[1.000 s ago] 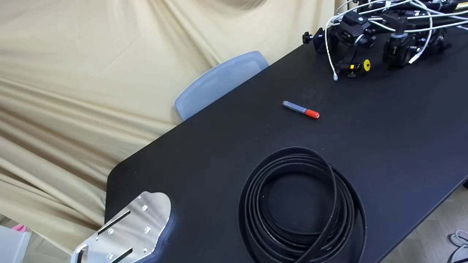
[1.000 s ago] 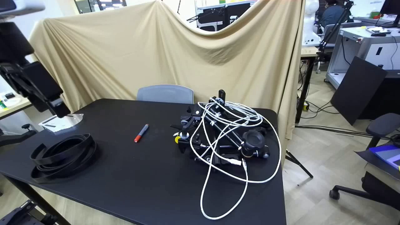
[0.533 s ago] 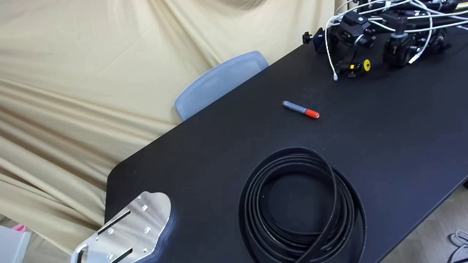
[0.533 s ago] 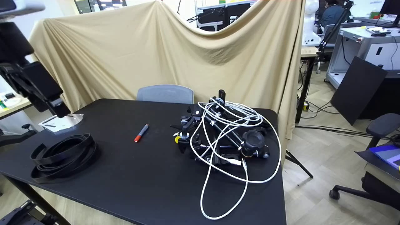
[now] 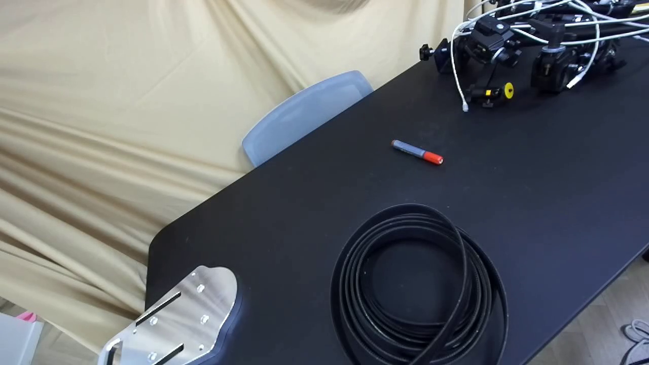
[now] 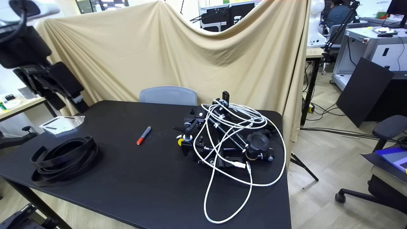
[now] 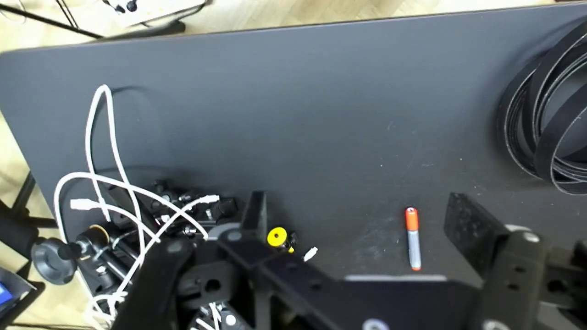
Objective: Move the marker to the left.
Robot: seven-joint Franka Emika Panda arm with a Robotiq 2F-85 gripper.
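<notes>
The marker (image 5: 417, 152) is laid flat, apart from the coiled cable (image 6: 65, 158). The gripper (image 7: 362, 217) is held higher than the cable, fingers (image 7: 474, 231) spread wide.

The wrist view faces steeply down on the tabletop (image 7: 321, 114) at near range, the gripper (image 7: 360, 220) spanning its lower part. In an exterior view, the camera looks steeply down, with the black coil (image 5: 351, 284) large at the lower border and the beige cloth (image 5: 127, 101) at upper left. In an exterior view, the camera is farther off and at a shallower angle, facing the beige cloth across the tabletop; the black coil lies left of the black equipment (image 6: 258, 141), the reverse of the wrist view. All three share the marker (image 5: 417, 152), black coil and black equipment; both exterior views also share the beige cloth, metal plate (image 5: 175, 322) and chair back (image 5: 309, 114).
</notes>
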